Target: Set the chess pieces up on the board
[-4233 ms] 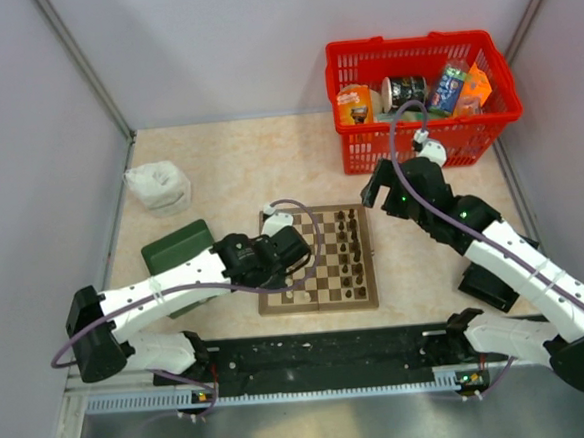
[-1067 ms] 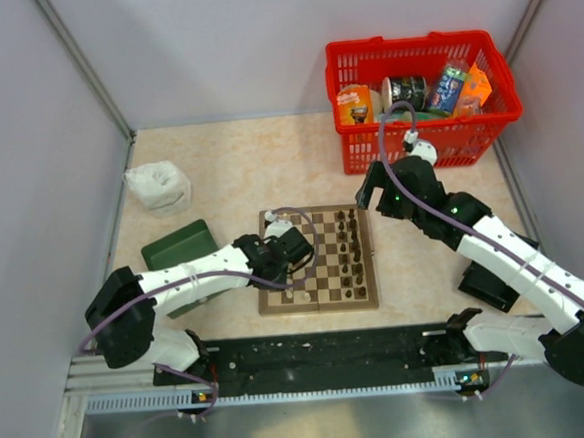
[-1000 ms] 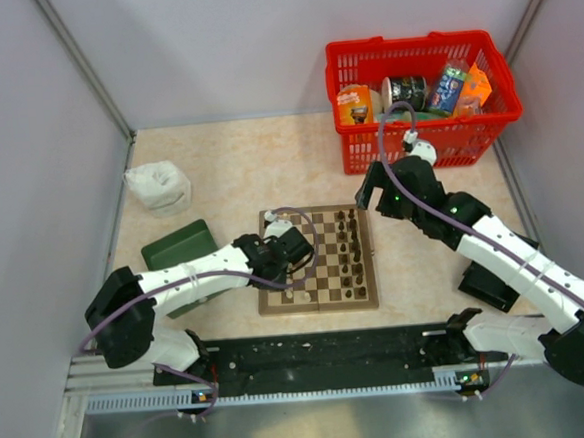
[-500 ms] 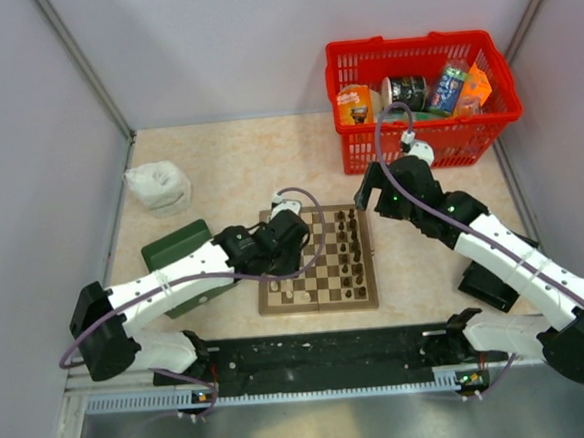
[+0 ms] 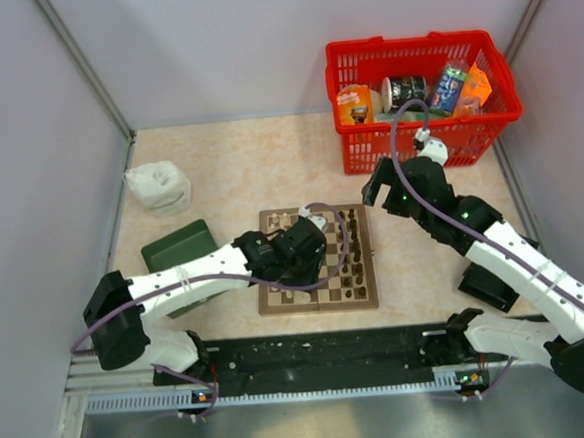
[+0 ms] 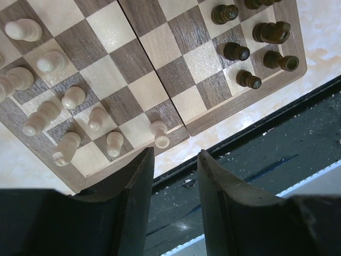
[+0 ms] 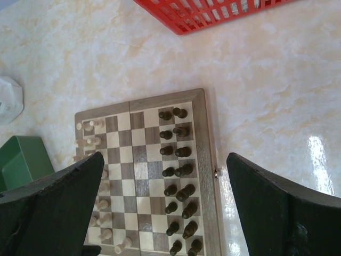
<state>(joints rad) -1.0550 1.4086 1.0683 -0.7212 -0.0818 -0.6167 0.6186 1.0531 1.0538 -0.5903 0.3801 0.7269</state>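
The chess pieces are already on the board point(image 5: 338, 304), which lies flat on the table point(image 5: 238, 163) between your two arms. The cream pieces point(image 6: 72, 97) crowd two files at the left end and the dark pieces point(image 7: 184, 152) fill two files at the right end. Expect these to be light, hard, turned figures. They should be stiff enough to take a firm pinch, but smooth and probably slick, and top-heavy on narrow bases, so a nudge will likely tip one into its neighbours. Take each one around the waist below the head, coming straight down, with the pads clear of the pieces beside it. The left gripper point(image 6: 175, 157) hovers over the board's near edge, its jaws a little apart and holding nothing. One cream pawn point(image 6: 160, 133) stands just ahead of that gap, on the bottom row of squares. The right gripper point(image 7: 164, 156) hangs high above the board with its jaws spread wide and empty. Whether every cream piece stands upright, you cannot tell from these angles. Set each piece down gently, since the board itself looks light enough to slide.
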